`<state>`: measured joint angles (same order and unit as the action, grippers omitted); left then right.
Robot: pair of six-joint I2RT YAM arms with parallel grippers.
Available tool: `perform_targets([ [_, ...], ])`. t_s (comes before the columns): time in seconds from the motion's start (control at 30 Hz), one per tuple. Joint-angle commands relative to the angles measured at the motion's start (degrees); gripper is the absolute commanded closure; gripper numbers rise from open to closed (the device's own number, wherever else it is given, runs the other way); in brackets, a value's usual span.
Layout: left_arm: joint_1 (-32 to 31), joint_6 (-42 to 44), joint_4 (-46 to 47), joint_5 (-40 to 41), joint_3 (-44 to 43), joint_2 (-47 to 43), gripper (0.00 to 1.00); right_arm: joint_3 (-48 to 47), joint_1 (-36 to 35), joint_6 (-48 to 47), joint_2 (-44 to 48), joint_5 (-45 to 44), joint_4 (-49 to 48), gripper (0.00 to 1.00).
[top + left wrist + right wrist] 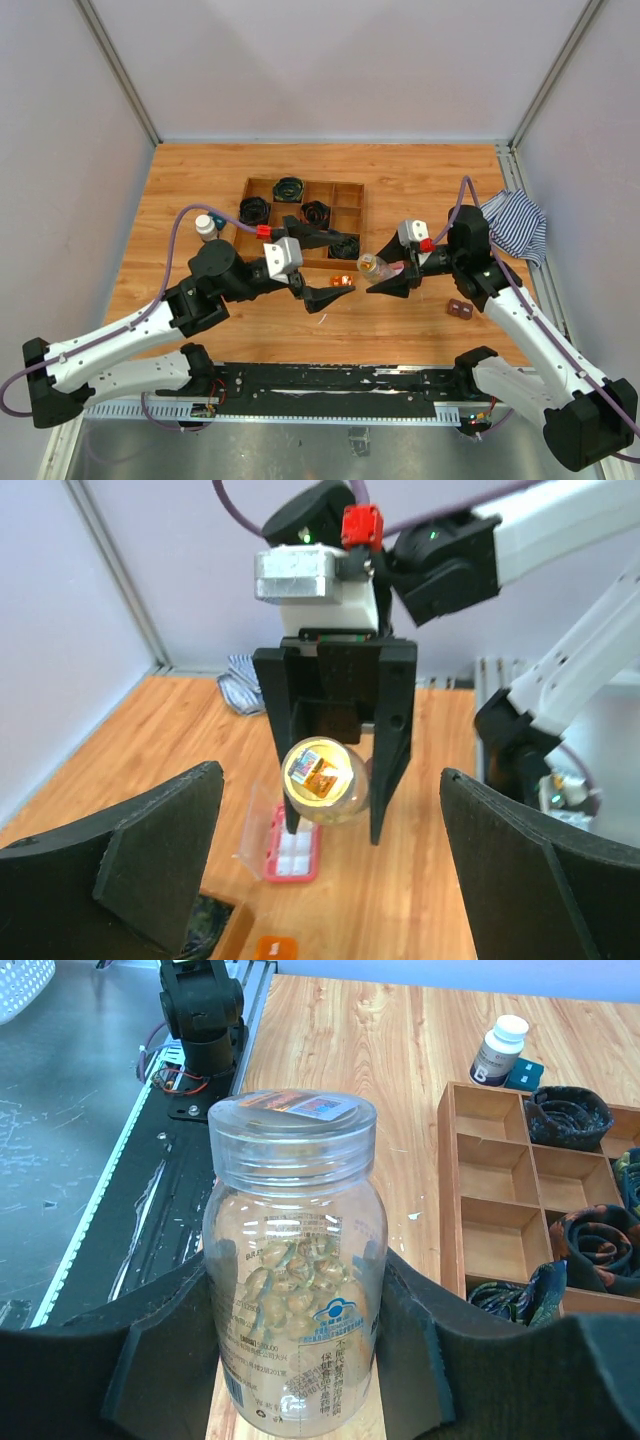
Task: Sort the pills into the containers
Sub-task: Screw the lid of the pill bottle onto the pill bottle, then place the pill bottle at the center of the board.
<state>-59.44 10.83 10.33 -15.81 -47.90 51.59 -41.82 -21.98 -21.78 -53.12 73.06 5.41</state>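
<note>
closely facing, right gripper (386, 284) clamps clear vial (295, 1270) near tray (443, 1190) edge; left gripper (334, 296) gapes wide.

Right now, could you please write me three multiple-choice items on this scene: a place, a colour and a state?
1. Relative to the wooden tray, the dark bottle stands: A inside it; B on the table outside it; C under it.
2. The flat box is: A blue; B pink; C green.
3. The clear vial is: A loose on the table; B uncapped; C held by the right gripper, lid on.
Answers: 1 B, it stands past the tray's corner; 2 B, translucent pink shows; 3 C, the gripper flanks it, lid seated.
</note>
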Motion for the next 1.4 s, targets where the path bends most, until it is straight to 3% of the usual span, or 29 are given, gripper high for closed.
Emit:
perform_targets([
  [0.0,0.19,-15.29,9.46,1.00,4.40,-3.55,0.01,-1.54,0.34,0.77,0.82,1.69,0.50,0.99],
  [0.1,0.20,-26.04,9.45,8.39,5.78,-4.26,0.04,-1.54,0.33,0.77,0.85,1.72,0.48,0.99],
  [0.2,-0.16,-32.27,3.26,16.65,3.54,-3.13,0.18,-1.54,0.36,0.73,0.76,1.61,0.49,0.99],
  [0.33,-6.38,-31.17,-6.19,29.67,-2.30,1.19,0.24,-1.49,0.35,0.77,0.87,1.48,0.53,0.99],
  [0.5,-12.69,-29.09,-11.29,37.83,-8.47,7.56,0.25,-1.43,0.41,0.75,0.87,1.45,0.50,1.00],
  [0.8,-14.87,-27.94,-14.45,43.25,-13.27,13.57,0.26,-1.63,0.44,0.77,1.00,1.65,0.52,0.99],
  [1.03,-14.92,-27.12,-14.48,42.65,-15.04,15.66,0.42,-1.46,0.44,0.76,1.00,1.56,0.54,0.99],
  [1.23,-14.92,-26.53,-14.44,41.68,-15.49,15.99,0.44,-1.43,0.44,0.77,1.00,1.57,0.48,0.99],
  [1.3,-14.92,-26.31,-14.44,41.54,-15.55,16.15,0.50,-1.42,0.44,0.71,1.00,1.65,0.48,1.00],
  [1.37,-14.92,-26.06,-14.40,41.08,-15.57,16.29,0.64,-1.47,0.44,0.75,1.00,1.65,0.50,0.99],
])
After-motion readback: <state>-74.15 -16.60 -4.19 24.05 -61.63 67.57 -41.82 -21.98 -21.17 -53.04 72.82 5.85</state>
